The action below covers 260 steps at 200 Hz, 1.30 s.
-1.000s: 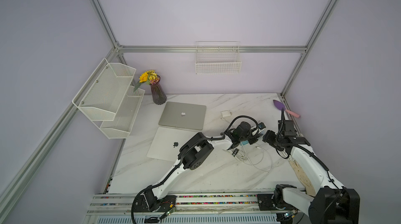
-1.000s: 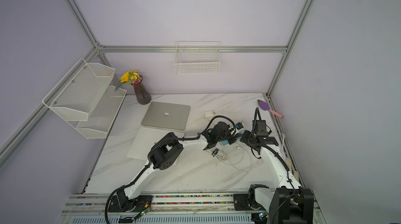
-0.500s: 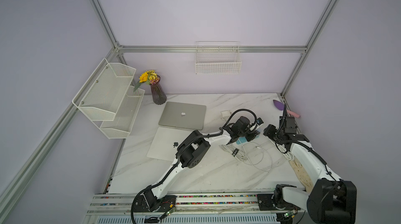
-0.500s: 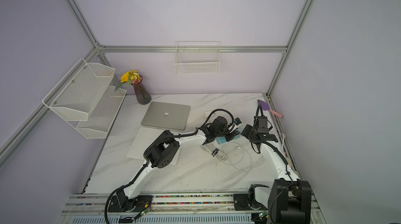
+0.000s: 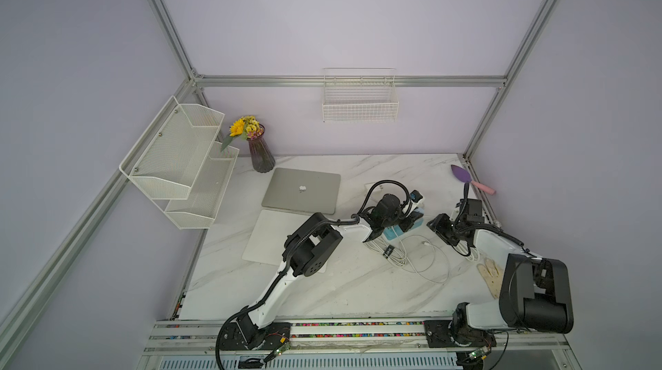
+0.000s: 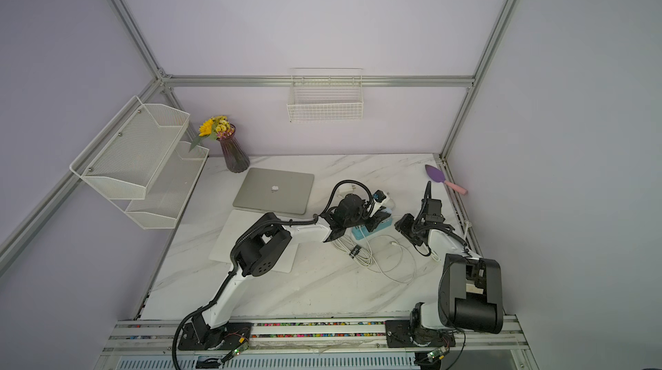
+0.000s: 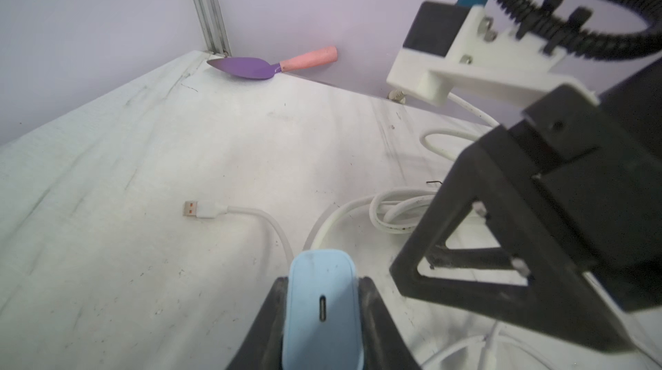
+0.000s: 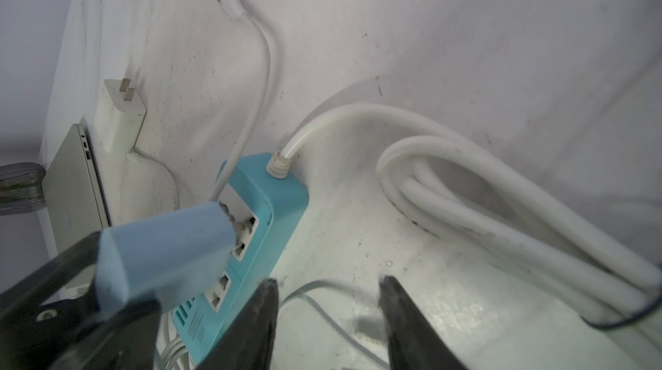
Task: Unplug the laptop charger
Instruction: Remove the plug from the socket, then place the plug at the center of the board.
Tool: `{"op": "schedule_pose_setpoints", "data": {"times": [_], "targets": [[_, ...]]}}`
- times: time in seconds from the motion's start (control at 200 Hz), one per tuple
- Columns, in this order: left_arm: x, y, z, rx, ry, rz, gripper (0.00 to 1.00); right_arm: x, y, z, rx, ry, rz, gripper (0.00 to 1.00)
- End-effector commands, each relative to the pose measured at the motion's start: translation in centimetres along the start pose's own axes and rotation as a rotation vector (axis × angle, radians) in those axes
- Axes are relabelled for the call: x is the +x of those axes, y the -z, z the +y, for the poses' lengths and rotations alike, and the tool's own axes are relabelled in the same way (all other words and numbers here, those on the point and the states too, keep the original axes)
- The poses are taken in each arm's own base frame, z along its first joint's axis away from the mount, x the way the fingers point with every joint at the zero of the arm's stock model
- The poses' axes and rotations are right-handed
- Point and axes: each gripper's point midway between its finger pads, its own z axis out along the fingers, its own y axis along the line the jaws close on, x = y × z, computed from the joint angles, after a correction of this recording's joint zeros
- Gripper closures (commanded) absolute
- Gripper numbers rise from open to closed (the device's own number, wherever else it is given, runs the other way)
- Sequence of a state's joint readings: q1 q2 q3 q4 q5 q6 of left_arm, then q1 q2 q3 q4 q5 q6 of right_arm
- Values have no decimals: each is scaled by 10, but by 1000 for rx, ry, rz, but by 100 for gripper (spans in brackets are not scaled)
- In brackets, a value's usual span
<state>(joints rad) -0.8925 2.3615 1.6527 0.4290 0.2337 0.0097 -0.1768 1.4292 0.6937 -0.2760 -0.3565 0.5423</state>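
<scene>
Logged left jaws clamped on blue adapter (image 8: 164, 242), prongs partly out of strip (image 8: 283, 200); right jaws apart, empty. Spotted charger (image 8: 120, 117) loose on bench (image 8: 430, 45), right of laptop (image 8: 71, 185). Judged pull-out underway; needed straight pull next.

Soft, even light fills both top views, rather dim, with only faint shadows on the table (image 5: 322, 289). In the right wrist view the blue plug (image 8: 161, 242) at 8 o'clock is blurred up close, and glare whitens the table toward 5 o'clock.
</scene>
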Motion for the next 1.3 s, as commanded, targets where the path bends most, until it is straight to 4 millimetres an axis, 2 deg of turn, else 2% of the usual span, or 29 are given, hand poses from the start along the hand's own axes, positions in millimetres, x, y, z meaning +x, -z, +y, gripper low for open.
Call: {"op": "schedule_pose_setpoints", "data": {"times": [0.0,0.185,0.285,0.38,0.5,0.625,0.69,0.825,1.0,1.095,1.155,1.295], "targets": [[-70,10,-2,-4,-40,-137,100,-6,-1,12,-65,-5,-6,49],[-66,11,5,-17,-2,-134,100,-7,-1,12,-63,-4,-13,49],[-72,9,28,-66,40,-96,100,-17,11,14,-59,26,-88,47],[-72,-8,39,-34,72,-9,100,-27,28,19,-61,44,-172,46],[-62,-23,17,132,125,52,100,-43,55,16,-24,14,-308,44],[-50,-22,-11,211,177,75,100,-64,84,5,30,-46,-444,41],[-44,-20,-28,233,170,103,100,-70,88,3,35,-65,-452,41],[-22,-21,-56,253,137,194,100,-79,82,6,4,-92,-410,40],[7,-33,-61,248,153,239,100,-90,80,17,-43,-74,-418,40],[13,-39,-61,250,152,239,100,-94,81,25,-76,-68,-421,40],[19,-44,-60,241,152,239,96,-96,81,29,-96,-67,-420,40],[28,-47,-51,196,132,240,100,-100,84,37,-133,-55,-435,40]]}}
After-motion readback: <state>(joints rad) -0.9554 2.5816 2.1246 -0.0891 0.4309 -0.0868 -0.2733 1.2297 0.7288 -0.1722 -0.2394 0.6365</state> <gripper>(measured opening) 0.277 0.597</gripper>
